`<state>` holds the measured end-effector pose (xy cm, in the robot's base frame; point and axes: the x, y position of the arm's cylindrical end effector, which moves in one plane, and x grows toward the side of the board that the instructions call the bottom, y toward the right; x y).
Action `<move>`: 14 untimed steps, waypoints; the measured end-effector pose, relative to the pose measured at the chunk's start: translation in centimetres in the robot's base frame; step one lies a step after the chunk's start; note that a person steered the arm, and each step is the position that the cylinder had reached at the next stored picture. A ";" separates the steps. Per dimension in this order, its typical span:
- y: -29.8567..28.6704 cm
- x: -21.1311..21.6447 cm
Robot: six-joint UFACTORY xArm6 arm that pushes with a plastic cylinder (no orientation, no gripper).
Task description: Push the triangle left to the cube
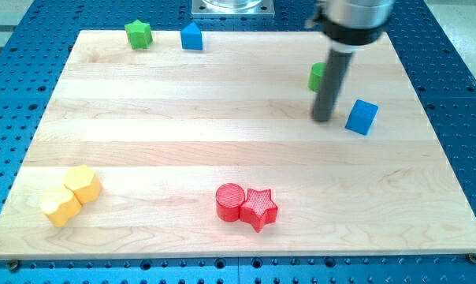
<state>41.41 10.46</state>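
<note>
A blue cube sits at the view's right on the wooden board. My tip stands just left of the cube, a small gap between them. A green block shows partly behind the rod, above the tip; it is a cylinder. A blue block with a pointed top sits near the board's top edge, far left of the tip.
A green star-like block sits at the top left. A red cylinder and a red star touch at the bottom middle. Two yellow blocks touch at the bottom left.
</note>
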 end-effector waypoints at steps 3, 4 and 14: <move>4.7 2.1; -5.6 -2.2; -19.6 -14.4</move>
<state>27.02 -9.18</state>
